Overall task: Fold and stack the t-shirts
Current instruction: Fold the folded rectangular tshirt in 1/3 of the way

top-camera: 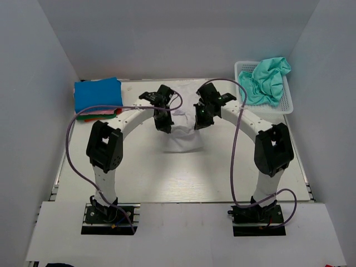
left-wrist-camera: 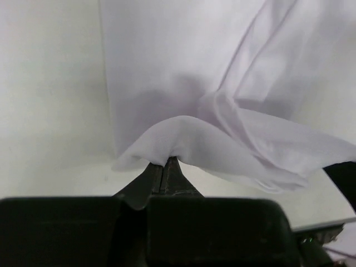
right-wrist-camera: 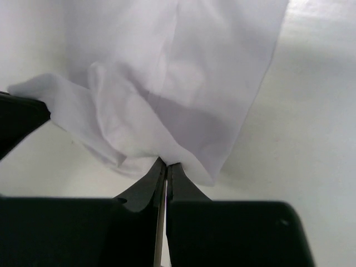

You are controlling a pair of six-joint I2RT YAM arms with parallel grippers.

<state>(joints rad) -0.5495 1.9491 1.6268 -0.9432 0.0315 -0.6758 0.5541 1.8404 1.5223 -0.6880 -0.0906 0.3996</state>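
Top external alone shows basket [top-camera: 272, 108]; teal-green t-shirt [top-camera: 267, 78] inside.

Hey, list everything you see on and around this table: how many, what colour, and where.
white t-shirt: one, white, table centre, held by both grippers
teal-green t-shirt: one, teal-green, crumpled in the basket
folded t-shirts: one stack, blue on top with pink, green and red edges beneath, far left of the table
basket: one, white mesh, far right corner of the table
table: one, white, under everything
left gripper: one, black, shut on an edge of the white t-shirt
right gripper: one, black, shut on an edge of the white t-shirt
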